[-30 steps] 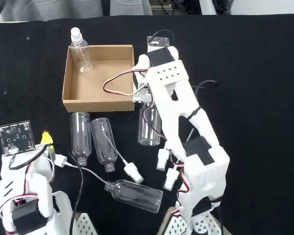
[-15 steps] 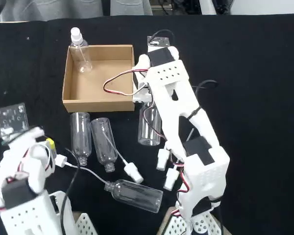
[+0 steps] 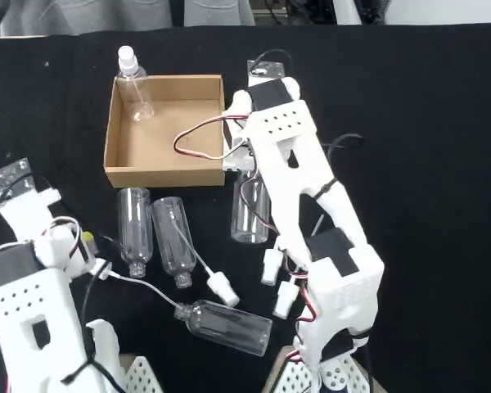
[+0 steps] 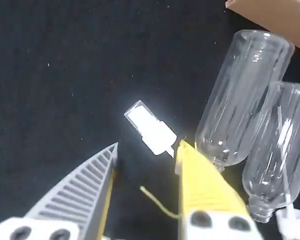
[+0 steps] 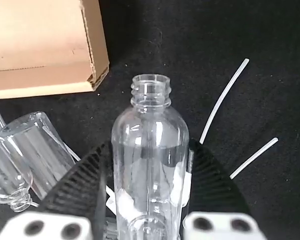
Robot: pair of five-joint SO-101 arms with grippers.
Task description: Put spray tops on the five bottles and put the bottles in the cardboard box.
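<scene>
Left gripper [image 4: 148, 146] is at 7 o'clock of the table [image 3: 425, 123]. Its fingers are part open and straddle a loose spray top [image 4: 150, 127], with no contact visible. The yellow finger [image 4: 205, 190] sits just beside the neck of bottle A [image 4: 242, 95], and bottle B [image 4: 275, 150] lies just beside A at its 3 o'clock. Both are uncapped.

A dip tube [image 3: 143, 291] trails from that top toward 4 o'clock to the mouth of the front bottle [image 3: 229, 326]. Cannot tell if it goes inside.

Second top [image 3: 222, 286] lies at 5 o'clock of B. Third top [image 3: 270, 266] and fourth top [image 3: 285, 300] lie against the right arm [image 3: 311, 205].

Right gripper [image 5: 150, 146] is near table centre, clenched on the held bottle [image 5: 151, 115]. The open neck points to 12, near the box's near right corner. Cannot tell if it is lifted or resting on the table.

Box [image 3: 110, 155] is at 11 o'clock, with the capped bottle [image 3: 133, 90] standing in its far left corner. So probably one done, four to go.

Risks:
- The top sits nearer the yellow finger, so an off-centre close could flick it away or pinch only the nozzle.
- That finger could nudge A and set it rolling into B.
- If the tube is in the front bottle, lifting the top could drag that bottle.
- The held bottle is smooth and round, so it may twist in the jaws when a top is pressed on.
- The red-white cable [image 3: 198, 137] loops over the box and could snag a bottle going in.
</scene>
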